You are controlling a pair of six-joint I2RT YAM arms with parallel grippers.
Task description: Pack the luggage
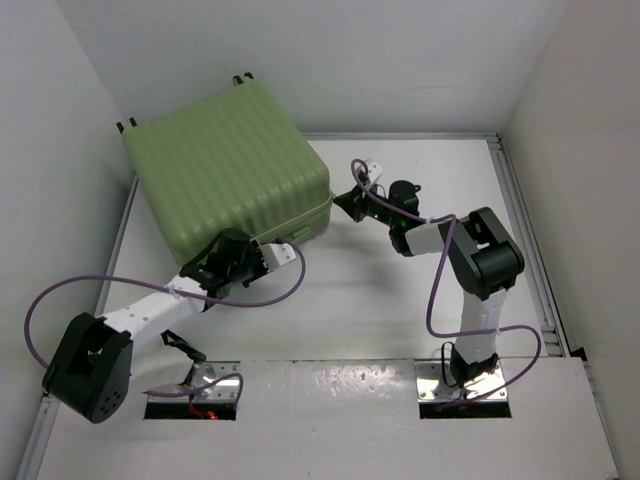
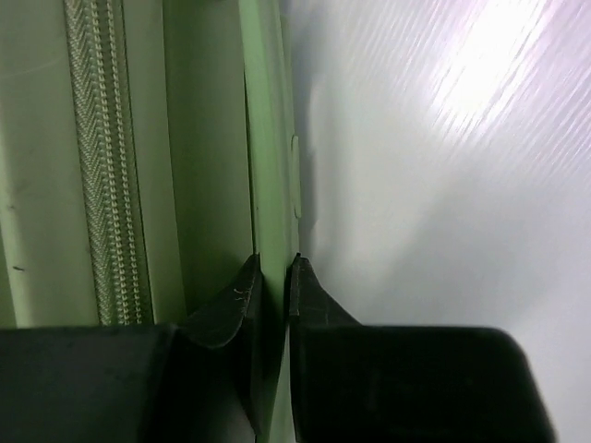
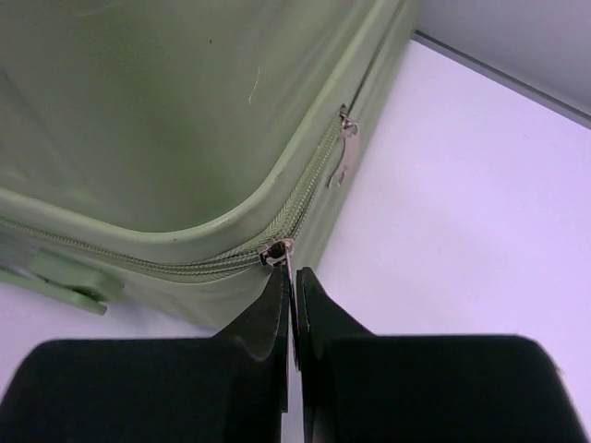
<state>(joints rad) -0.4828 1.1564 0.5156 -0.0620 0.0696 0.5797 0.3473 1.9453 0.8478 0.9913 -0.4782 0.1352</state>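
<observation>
The luggage (image 1: pixel 228 165), a light-green ribbed hard-shell suitcase, lies flat and closed at the back left of the table. My left gripper (image 1: pixel 262 255) is at its near edge. In the left wrist view the gripper (image 2: pixel 275 268) is shut on the thin green side handle of the suitcase, beside the zipper track (image 2: pixel 97 157). My right gripper (image 1: pixel 345 200) is at the suitcase's right corner. In the right wrist view it (image 3: pixel 292 273) is shut on the metal zipper pull of a slider (image 3: pixel 275 251) at the rounded corner. A second zipper pull (image 3: pixel 345 153) hangs further along the track.
White walls enclose the table on the left, back and right. A metal rail (image 1: pixel 522 230) runs along the right side. Purple cables (image 1: pixel 60 290) loop beside both arms. Small black wheels (image 1: pixel 240 77) stick out at the suitcase's far edge.
</observation>
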